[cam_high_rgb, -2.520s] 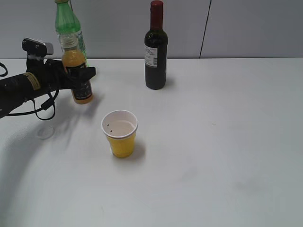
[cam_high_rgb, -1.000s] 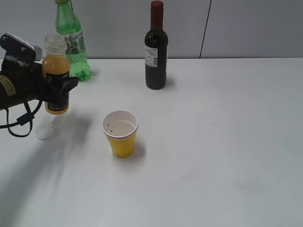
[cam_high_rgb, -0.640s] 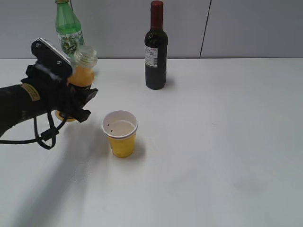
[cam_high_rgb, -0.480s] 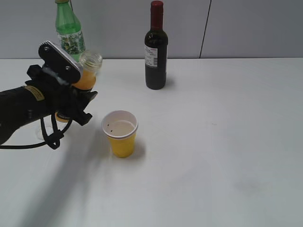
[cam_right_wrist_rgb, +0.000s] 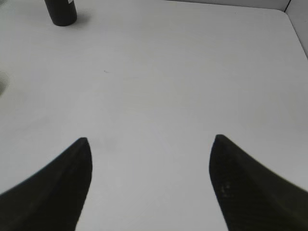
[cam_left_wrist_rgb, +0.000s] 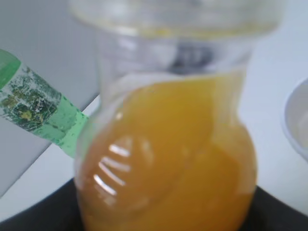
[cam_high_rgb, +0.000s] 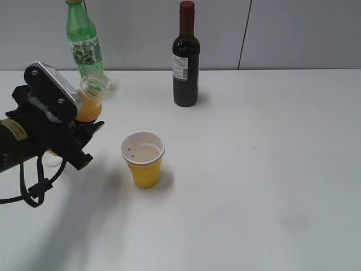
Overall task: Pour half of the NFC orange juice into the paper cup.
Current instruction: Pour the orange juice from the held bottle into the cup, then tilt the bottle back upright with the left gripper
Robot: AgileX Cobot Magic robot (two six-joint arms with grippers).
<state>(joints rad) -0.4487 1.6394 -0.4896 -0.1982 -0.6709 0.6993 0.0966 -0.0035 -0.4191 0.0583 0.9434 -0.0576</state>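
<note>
My left tool (cam_high_rgb: 79, 132) clamps NFC orange juice (cam_high_rgb: 89, 103) at lower body — bottle uncapped, tilted, aloft left of paper cup (cam_high_rgb: 143, 159). Likely thin, slick plastic, sloshing; firm low hold suits. Cup light, tippable on desk (cam_high_rgb: 254, 169). Right tool (cam_right_wrist_rgb: 149, 144) spread, idle.

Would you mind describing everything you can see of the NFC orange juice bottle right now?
The NFC orange juice is a small clear plastic bottle, uncapped, with an open threaded mouth. Orange liquid fills its rounded shoulder up to the base of the neck. The left gripper clamps its lower body and hides the label. It is held off the table, tilted with its mouth toward the paper cup, left of the cup and not yet over it. Nothing is pouring.
</note>
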